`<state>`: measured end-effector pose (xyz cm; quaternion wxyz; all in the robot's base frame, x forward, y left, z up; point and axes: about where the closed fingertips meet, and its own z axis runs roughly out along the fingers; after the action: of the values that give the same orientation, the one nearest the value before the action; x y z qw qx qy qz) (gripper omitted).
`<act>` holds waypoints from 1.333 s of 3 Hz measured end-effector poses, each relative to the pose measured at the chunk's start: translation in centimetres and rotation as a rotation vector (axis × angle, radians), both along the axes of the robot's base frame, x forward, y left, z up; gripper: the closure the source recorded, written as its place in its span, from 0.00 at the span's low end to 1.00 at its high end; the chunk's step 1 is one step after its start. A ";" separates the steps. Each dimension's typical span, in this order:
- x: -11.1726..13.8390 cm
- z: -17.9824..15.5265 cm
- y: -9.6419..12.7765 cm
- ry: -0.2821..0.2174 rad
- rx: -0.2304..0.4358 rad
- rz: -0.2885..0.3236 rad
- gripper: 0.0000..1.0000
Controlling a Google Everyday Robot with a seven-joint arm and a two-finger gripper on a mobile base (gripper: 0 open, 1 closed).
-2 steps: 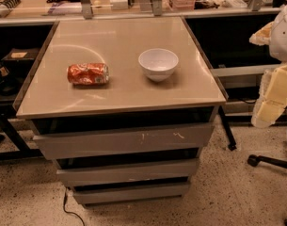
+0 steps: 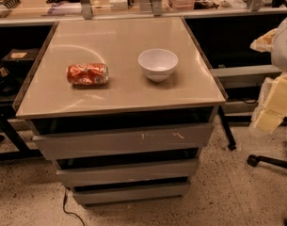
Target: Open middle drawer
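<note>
The hand (image 2: 271, 111) hangs at the right edge, well apart from the middle drawer (image 2: 128, 171); it is released.

My one camera sits high in front of the drawer cabinet (image 2: 86, 146) and looks down and forward. It takes in the whole tabletop (image 2: 119, 46), the three stacked grey fronts with the middle drawer (image 2: 127, 172) among them, and the speckled floor (image 2: 237, 192) below. It stands fairly near, with a cluttered workbench (image 2: 133, 6) across the top edge, and my gripper (image 2: 271, 108) hangs at the right edge, beside the cabinet and apart from it.
</note>
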<state>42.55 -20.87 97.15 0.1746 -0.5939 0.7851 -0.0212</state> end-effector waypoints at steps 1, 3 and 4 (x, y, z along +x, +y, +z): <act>-2.3 -2.4 1.9 -0.013 0.052 0.016 0.00; -5.7 -15.5 4.7 0.121 0.132 0.043 0.00; -6.9 -21.1 6.2 0.226 0.173 0.043 0.00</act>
<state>35.69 -14.68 76.02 0.1360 -0.5918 0.7859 0.1172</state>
